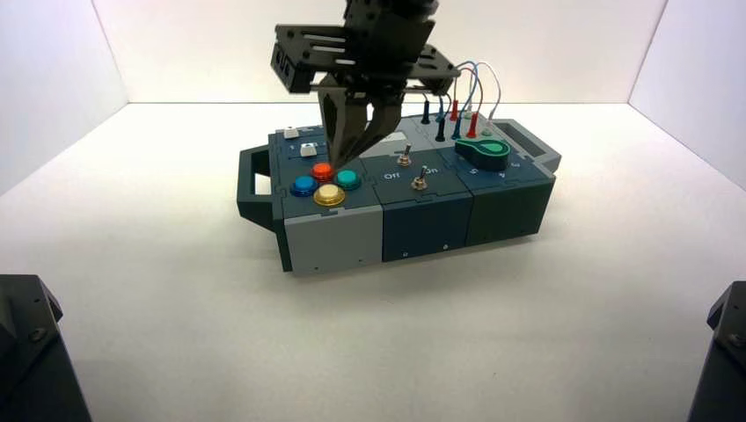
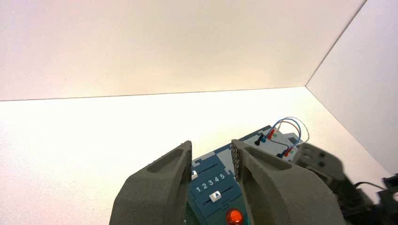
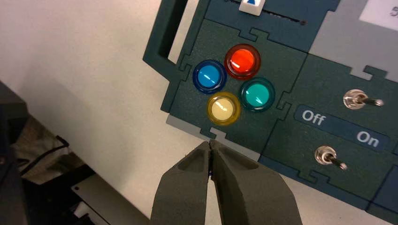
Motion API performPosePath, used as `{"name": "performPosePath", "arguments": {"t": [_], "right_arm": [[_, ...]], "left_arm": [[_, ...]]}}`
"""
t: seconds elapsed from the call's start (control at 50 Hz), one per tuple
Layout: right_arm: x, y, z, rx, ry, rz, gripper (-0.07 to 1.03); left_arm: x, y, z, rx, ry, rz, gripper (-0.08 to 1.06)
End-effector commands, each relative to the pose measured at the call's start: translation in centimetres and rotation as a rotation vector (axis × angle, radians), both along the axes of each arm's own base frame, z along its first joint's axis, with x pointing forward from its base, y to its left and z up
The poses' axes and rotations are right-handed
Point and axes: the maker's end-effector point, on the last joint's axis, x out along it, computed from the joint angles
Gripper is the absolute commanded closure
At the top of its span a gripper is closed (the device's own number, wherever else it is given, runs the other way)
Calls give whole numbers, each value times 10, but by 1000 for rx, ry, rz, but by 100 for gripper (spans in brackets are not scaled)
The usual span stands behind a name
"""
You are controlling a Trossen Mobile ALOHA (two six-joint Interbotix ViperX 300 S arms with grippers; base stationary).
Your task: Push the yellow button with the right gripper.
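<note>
White worktop [image 1: 176,290]; right tool [image 3: 210,145], tips together, near yellow button [image 3: 224,108]: likely small stiff dome, press crown centre. Left tool [image 2: 211,150] apart.

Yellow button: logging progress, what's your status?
Right gripper fingers shut, hovering just short of yellow button, not touching. Left gripper open, well away from the box. Path clear.

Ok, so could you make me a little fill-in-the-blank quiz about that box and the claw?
1. The right claw has its two fingers ___, forming a point near the yellow button.
2. Across the four-button cluster from the yellow one sits the ___ button.
3. Between the two toggle switches, the lettering reads Off and ___.
Missing words: shut; orange-red; On.
</note>
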Motion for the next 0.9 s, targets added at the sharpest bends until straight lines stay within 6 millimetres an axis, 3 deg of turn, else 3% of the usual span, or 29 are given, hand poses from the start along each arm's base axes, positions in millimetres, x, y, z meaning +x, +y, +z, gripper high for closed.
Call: {"name": "performPosePath", "arguments": {"t": [0.02,0.52,0.9], "right_arm": [[5,13,7,28,-17,7,99],[17,25,-9,13,-12,3,99],[25,18,-21,-16,-1,-15,99]], "left_arm": [[3,0,8,-9,-21,5,51],[0,1,11,-13,-34,4,51],[-1,2,15,-14,-47,3,51]]}}
